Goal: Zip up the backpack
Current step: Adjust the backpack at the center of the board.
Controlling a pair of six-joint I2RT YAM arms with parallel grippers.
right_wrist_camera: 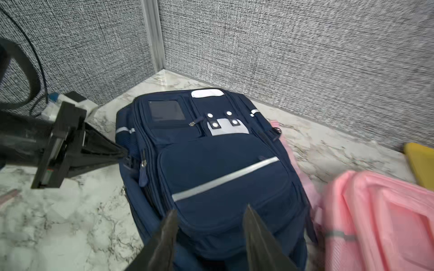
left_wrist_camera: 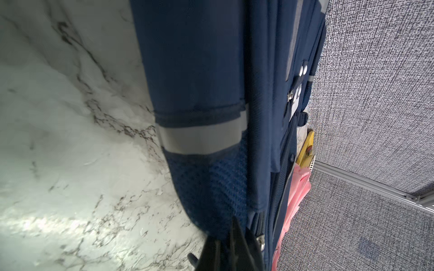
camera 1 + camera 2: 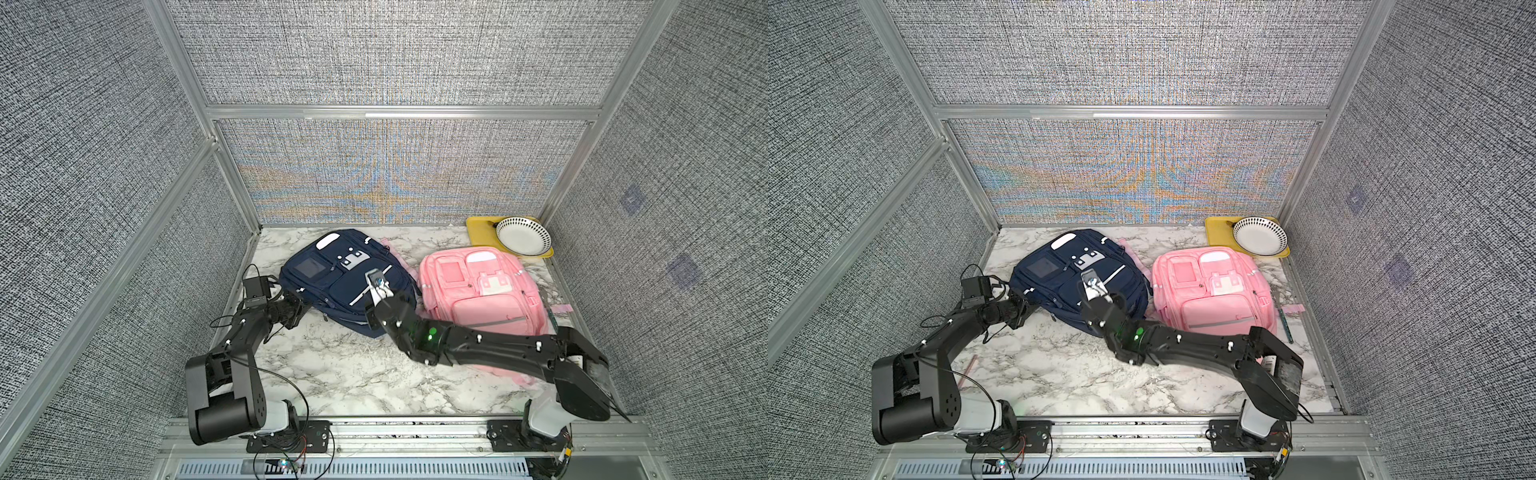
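Left arm (image 3: 249,332) stretches from lower left, left gripper (image 1: 122,152) clenched on navy backpack (image 1: 223,169) side. Right arm (image 3: 498,345) crosses from lower right, right gripper (image 1: 211,208) jaws apart above the bag's front.

Back right corner of the marble table (image 3: 353,374): a yellow tray (image 3: 480,232), and on it a white bowl (image 3: 523,236) with black dashes round the rim. Just in front of the tray, a pink backpack (image 3: 482,291) lies flat, front up. A thin dark stick (image 3: 1283,320) rests beside it, and a thin pink strip (image 3: 969,370) lies near the table's left edge. Grey woven walls (image 3: 395,54) all round
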